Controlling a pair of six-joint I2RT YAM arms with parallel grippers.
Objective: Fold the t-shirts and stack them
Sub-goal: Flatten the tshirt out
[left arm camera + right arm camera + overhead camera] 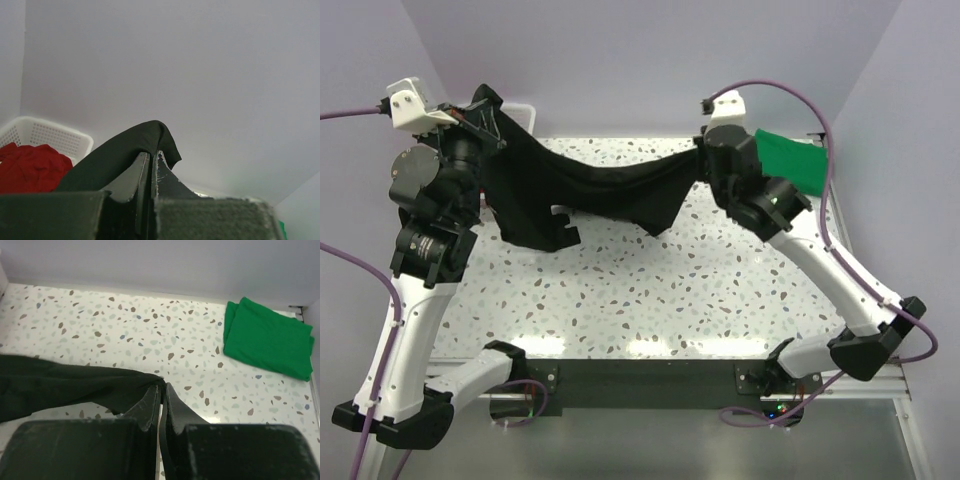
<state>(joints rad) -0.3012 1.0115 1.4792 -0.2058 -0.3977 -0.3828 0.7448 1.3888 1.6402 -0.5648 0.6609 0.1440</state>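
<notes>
A black t-shirt [590, 185] hangs stretched in the air above the back of the speckled table [650, 300]. My left gripper [480, 125] is shut on its left corner, high at the back left; the cloth [120, 152] drapes over the fingertips there. My right gripper [702, 150] is shut on the other corner, and the fabric [70, 385] runs off to the left from its tips. A folded green t-shirt [792, 160] lies at the back right of the table [267, 337]. A dark red t-shirt [30, 167] sits bunched in the basket.
A white slatted plastic basket [55, 137] stands at the back left behind the left arm, its rim [520, 108] just showing in the top view. Pale walls close in the back and both sides.
</notes>
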